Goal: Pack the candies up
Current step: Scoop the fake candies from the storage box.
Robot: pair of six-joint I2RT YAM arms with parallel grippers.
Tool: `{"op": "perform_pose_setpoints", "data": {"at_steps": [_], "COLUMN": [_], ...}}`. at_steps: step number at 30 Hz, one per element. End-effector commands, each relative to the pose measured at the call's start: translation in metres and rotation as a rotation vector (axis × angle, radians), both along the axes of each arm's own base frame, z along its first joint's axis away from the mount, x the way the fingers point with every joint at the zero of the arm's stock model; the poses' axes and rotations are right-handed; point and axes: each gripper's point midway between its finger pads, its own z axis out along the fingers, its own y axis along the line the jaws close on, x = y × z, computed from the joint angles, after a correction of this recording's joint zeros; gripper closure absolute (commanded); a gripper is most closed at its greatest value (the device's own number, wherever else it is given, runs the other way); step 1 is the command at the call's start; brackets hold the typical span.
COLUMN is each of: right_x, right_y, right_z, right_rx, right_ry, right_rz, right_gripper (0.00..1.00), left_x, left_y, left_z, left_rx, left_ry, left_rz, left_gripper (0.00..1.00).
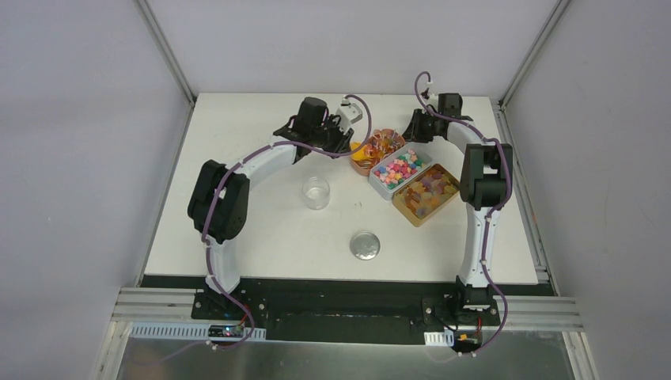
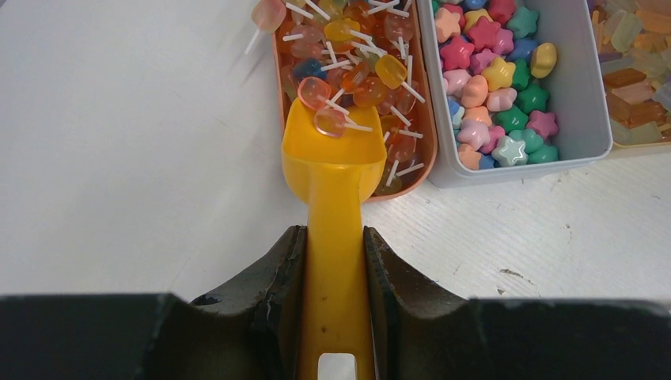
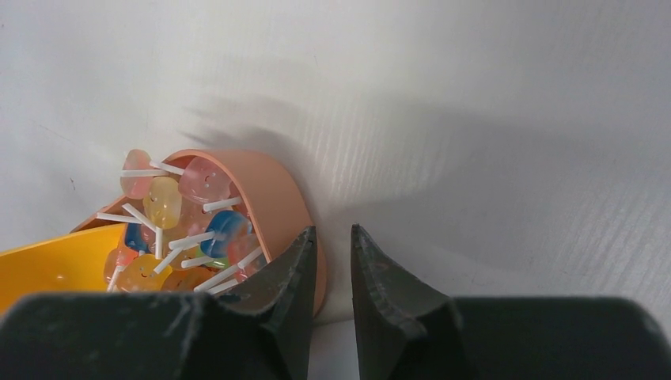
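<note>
The candies lie in three trays. Small lollipops point(image 2: 356, 55) fill an orange tray point(image 1: 380, 150). Pastel star and heart pieces point(image 2: 490, 79) fill a white tray point(image 1: 399, 170), and amber gummy chunks point(image 1: 427, 194) fill a tan tray. My left gripper point(image 2: 335, 237) is shut on the handle of a yellow scoop point(image 2: 335, 162). The scoop's bowl rests at the orange tray's near end with two lollipops point(image 2: 326, 107) at its mouth. My right gripper point(image 3: 332, 233) is at the far end of the orange tray point(image 3: 277, 186), jaws a narrow gap apart. The tray wall shows beside its left finger, and nothing is clamped.
A clear empty jar point(image 1: 316, 192) stands left of the trays. A round silver lid point(image 1: 365, 245) lies nearer the arm bases. The left arm's elbow point(image 1: 217, 198) hangs over the table's left side. Walls enclose the table at the back and sides.
</note>
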Motion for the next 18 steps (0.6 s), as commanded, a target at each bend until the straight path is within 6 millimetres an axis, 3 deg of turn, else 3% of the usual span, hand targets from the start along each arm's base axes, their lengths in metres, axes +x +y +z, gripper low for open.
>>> {"op": "perform_pose_setpoints", "data": {"at_steps": [1,18], "right_x": [0.008,0.009], "right_y": [0.003,0.0], "right_z": [0.024,0.034], "right_rx": [0.031,0.06], "right_ry": [-0.07,-0.083], "right_rz": [0.01,-0.012], "right_gripper": [0.75,0.75], "left_x": [-0.002,-0.007], "left_y": [0.007,0.01], "left_z": [0.03,0.028], "left_rx": [-0.006,-0.053], "left_ry": [-0.078,-0.127], "left_rz": [0.024,0.044], "left_gripper": [1.0,1.0]}}
